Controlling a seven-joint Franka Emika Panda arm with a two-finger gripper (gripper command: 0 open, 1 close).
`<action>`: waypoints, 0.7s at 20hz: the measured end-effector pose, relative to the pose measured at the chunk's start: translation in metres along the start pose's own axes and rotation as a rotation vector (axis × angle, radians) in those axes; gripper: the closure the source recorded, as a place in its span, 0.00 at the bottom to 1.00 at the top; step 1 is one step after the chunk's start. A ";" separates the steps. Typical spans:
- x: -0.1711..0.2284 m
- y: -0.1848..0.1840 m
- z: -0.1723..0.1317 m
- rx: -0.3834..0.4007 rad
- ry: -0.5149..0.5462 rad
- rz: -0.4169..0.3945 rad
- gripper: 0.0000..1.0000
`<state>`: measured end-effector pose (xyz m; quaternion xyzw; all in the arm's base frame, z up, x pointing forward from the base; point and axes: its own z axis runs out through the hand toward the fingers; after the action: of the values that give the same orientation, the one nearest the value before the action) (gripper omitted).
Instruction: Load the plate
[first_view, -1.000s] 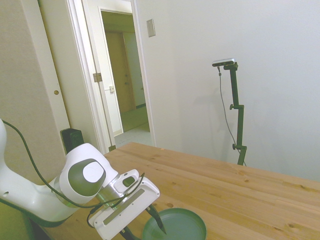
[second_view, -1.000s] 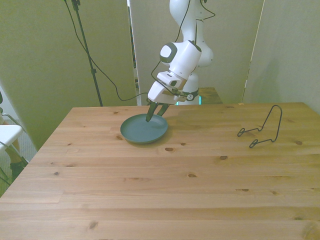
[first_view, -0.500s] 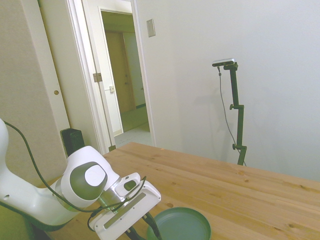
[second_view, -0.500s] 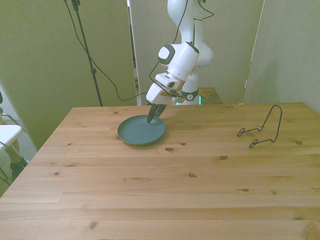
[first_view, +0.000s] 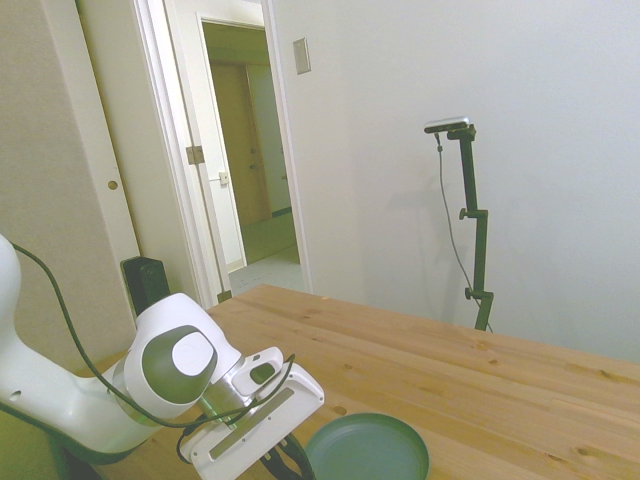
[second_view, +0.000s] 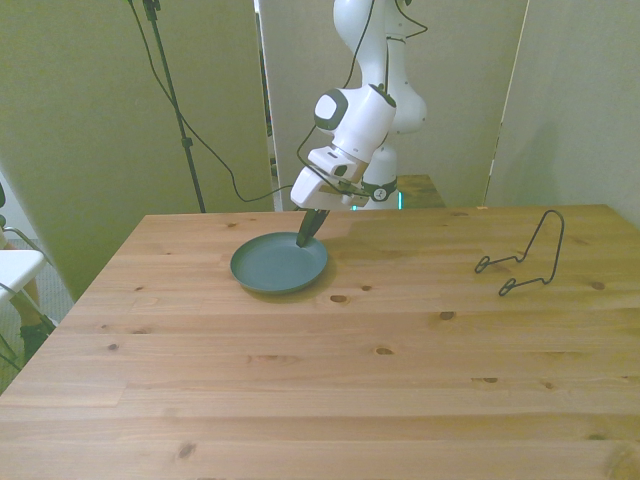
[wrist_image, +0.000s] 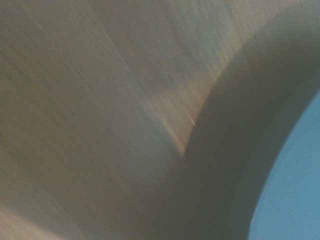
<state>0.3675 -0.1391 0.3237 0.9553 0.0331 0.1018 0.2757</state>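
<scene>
Gripping one plate (second_view: 278, 268) by its rim, the single pincer (second_view: 306, 238) sits clamped.

Soft, even room light in the side view, a bit washed out on the pale wall (first_view: 480, 90), with dimmer light through the open doorway (first_view: 245, 150). Front view is dimmer with a yellow-green cast on the panels (second_view: 80, 110) behind; the desk (second_view: 330, 380) is evenly lit, no glare, only a faint shadow under the plate (second_view: 279, 266). Wrist view is heavily blurred: smeared wood grain, a broad dark shadow band, and the plate's rim (wrist_image: 300, 175) showing as a pale blue blur.
</scene>
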 end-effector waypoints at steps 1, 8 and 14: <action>0.000 0.000 0.000 0.003 0.000 0.007 1.00; 0.012 0.015 -0.036 0.102 0.029 0.125 1.00; 0.013 0.027 -0.099 0.242 0.051 0.223 1.00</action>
<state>0.3598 -0.1093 0.4223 0.9763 -0.0543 0.1513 0.1448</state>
